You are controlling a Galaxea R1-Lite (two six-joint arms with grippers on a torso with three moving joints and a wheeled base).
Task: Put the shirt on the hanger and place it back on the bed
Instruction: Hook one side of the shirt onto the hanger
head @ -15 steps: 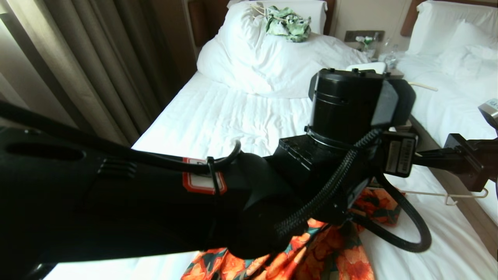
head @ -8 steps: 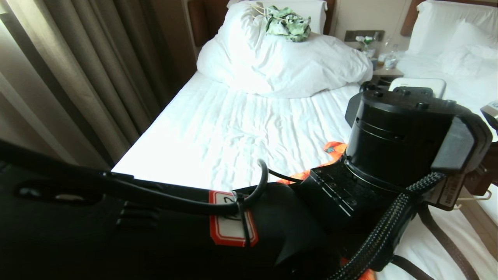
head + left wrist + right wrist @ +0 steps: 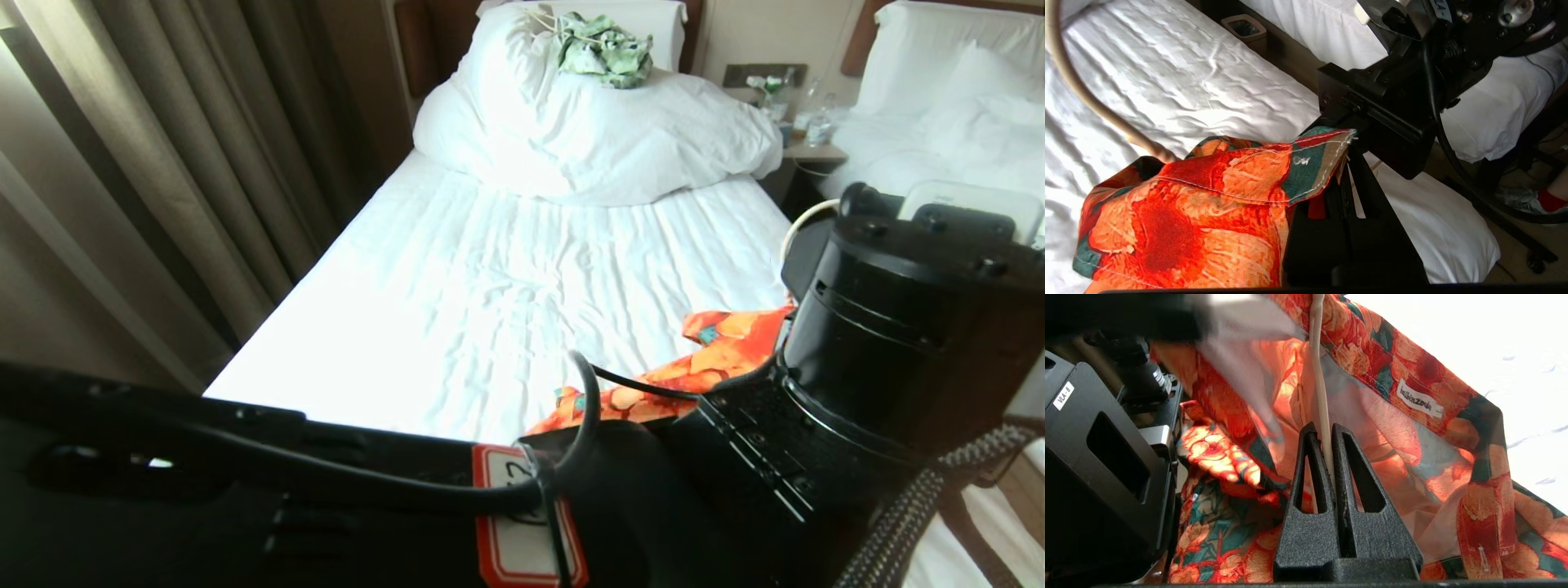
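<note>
Threading the hanger into the shirt, both arms engaged over the bed's near end.

My right gripper is clamped on the pale hanger rod, inside the shirt near its neck label. My left gripper is pinched on a shirt edge, held above the bed. Next, I judge: ease fabric over the hanger shoulder. In the way: left arm blocks head view. Green garment sits on the duvet, well apart.

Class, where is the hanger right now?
In the right wrist view, the hanger is clamped in the right gripper, running up inside the shirt near its neck label.
</note>
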